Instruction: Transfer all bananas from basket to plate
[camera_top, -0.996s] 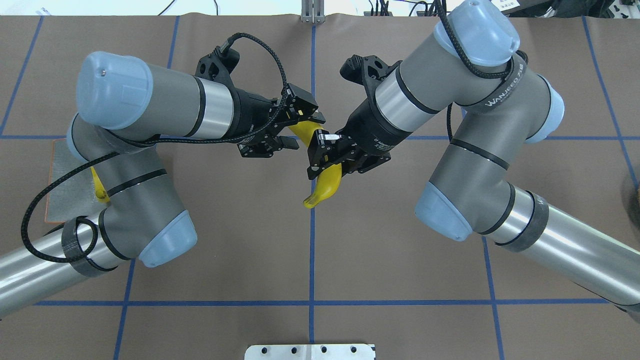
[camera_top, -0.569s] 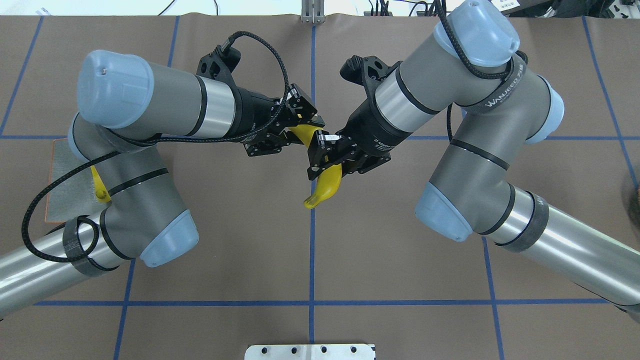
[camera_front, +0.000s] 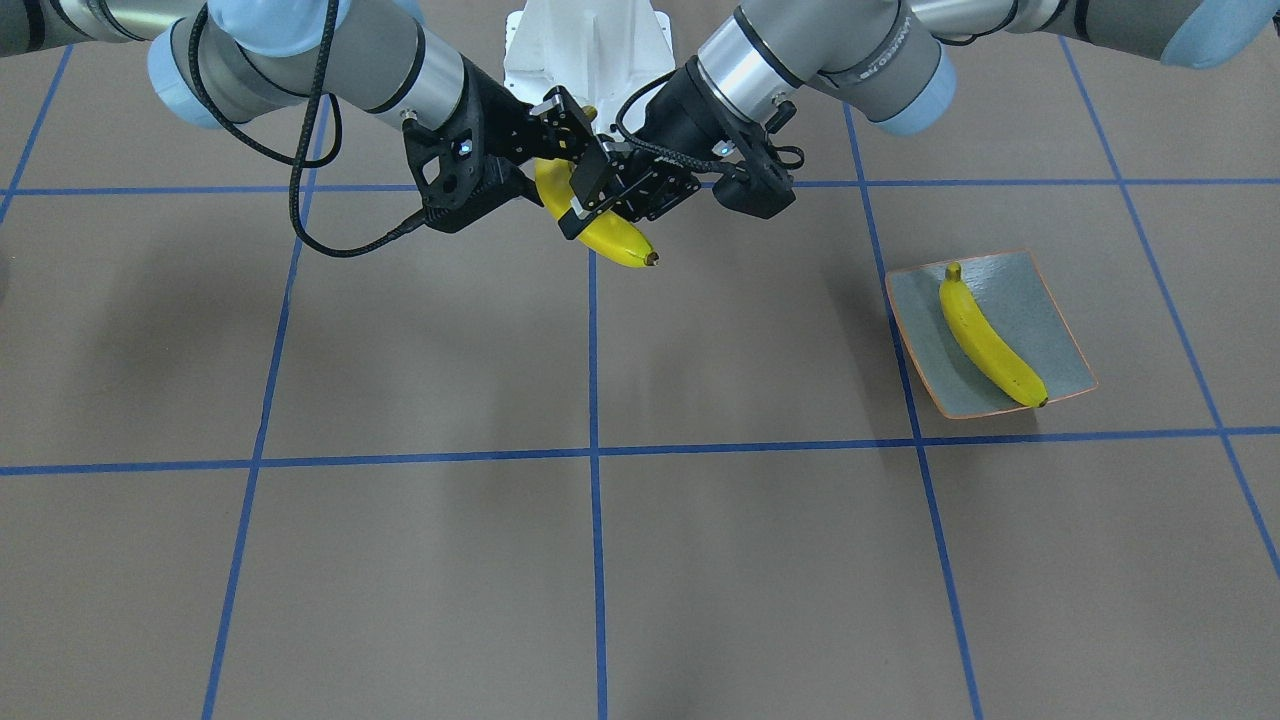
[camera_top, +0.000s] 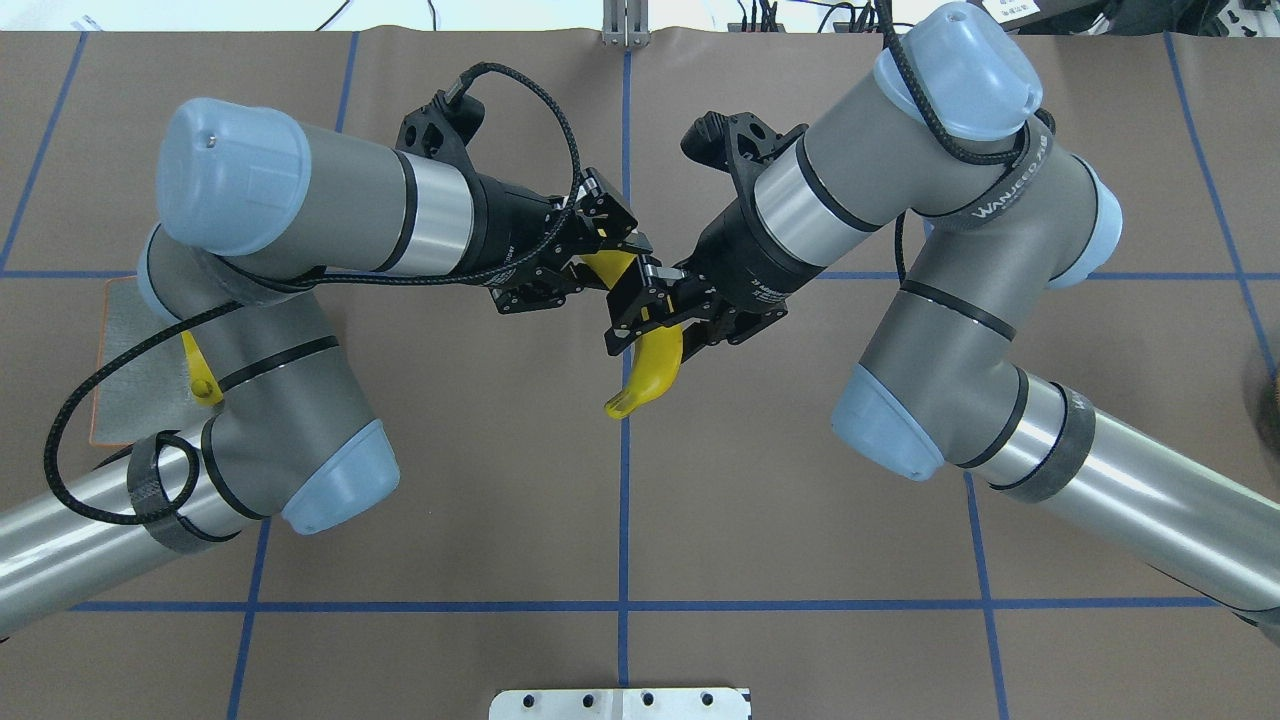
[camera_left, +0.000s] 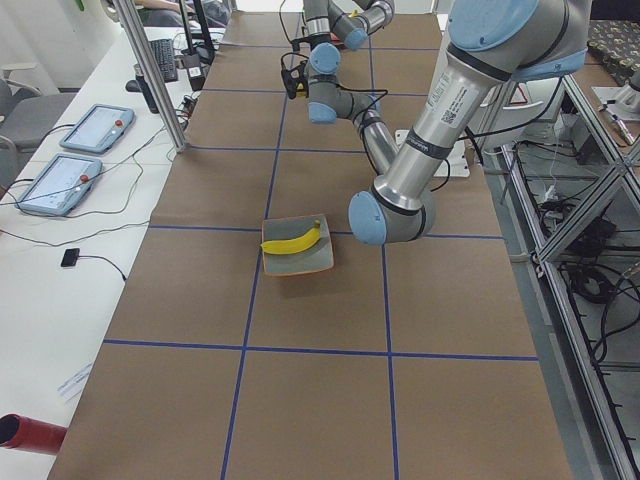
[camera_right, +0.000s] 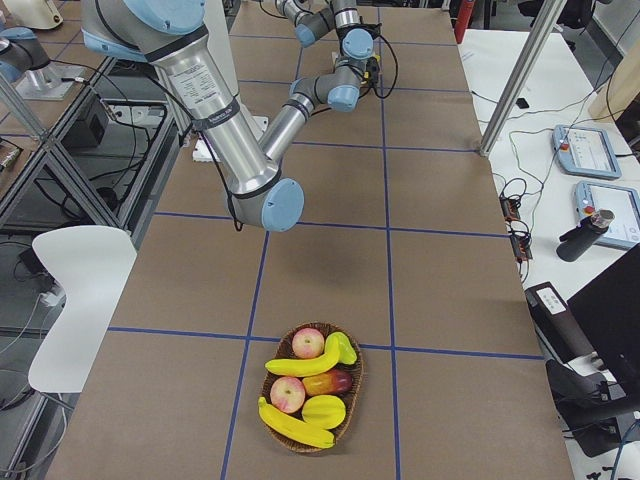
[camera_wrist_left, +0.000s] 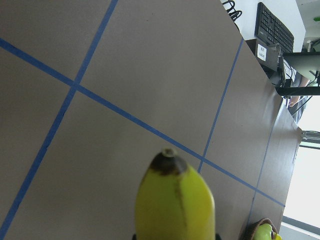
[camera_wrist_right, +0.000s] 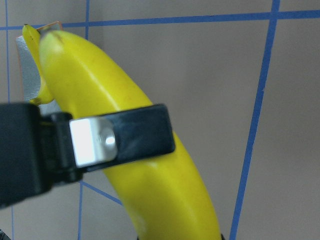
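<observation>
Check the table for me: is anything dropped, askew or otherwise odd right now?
Nothing stands out. The held banana hangs over the middle of the table, gripped by the left hand and the right hand together. A second banana lies wholly on the plate. The basket sits level, nothing spilled around it.

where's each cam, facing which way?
Front-facing: across the table, looking back; left arm, right arm, held banana, plate.
Overhead: behind the arms, looking down; left pincer, right pincer.
Exterior left: table end; left arm near.
Exterior right: opposite end; basket, right arm near.
Left wrist: past held banana at table; no pincer.
Right wrist: one finger across held banana.
Shared: plate, front-facing and exterior left.
</observation>
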